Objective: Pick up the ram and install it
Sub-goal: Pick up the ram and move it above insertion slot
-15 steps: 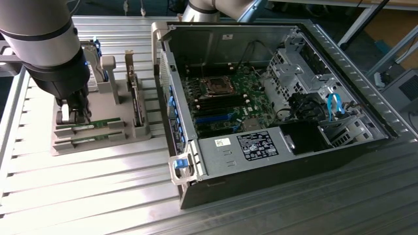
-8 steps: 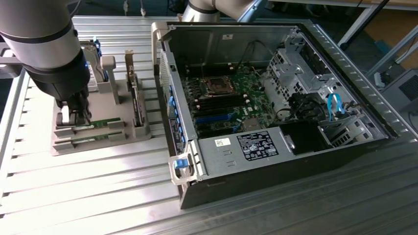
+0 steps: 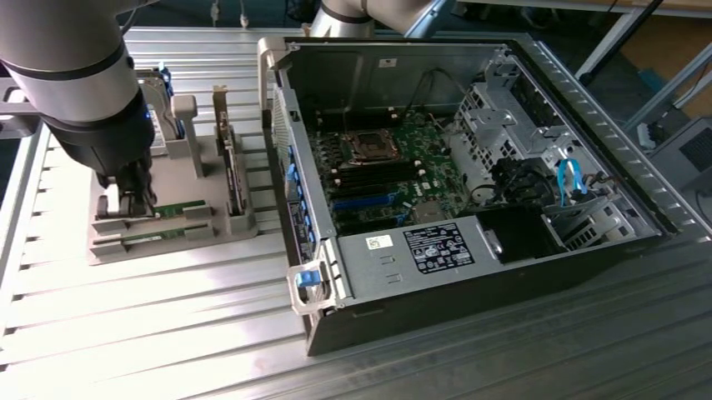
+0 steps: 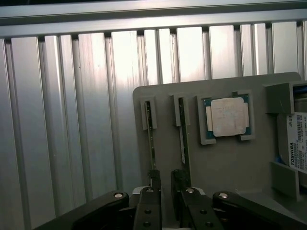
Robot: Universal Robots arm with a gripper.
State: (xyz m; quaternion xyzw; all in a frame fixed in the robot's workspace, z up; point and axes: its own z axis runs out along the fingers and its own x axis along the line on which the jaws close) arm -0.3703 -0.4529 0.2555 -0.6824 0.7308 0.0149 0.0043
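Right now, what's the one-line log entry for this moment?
tool: open, low at holder | ram sticks: both slotted, none gripped | install: not done

1. On the white label (image 4: 298, 143) of the hard drive (image 4: 283, 132) in the wrist view, you can read "TOSHIBA" in black capitals, running sideways. The barcode and fine print beside it are too small to read.
2. The processor (image 4: 229, 116) has faint marks on its silver lid, possibly engraved type. You cannot read any of it.
3. In the exterior view, the black label (image 3: 445, 247) on the power supply (image 3: 392, 258) carries white print and symbols, none legible.
4. Just beside it is a small white sticker (image 3: 381, 242) with a dark mark you cannot read.
5. Another white sticker (image 3: 388, 62) on the inner wall of the computer case (image 3: 468, 312) is also unreadable.
6. The ram (image 4: 182, 143) stands edge-on to you, so no print can be read.
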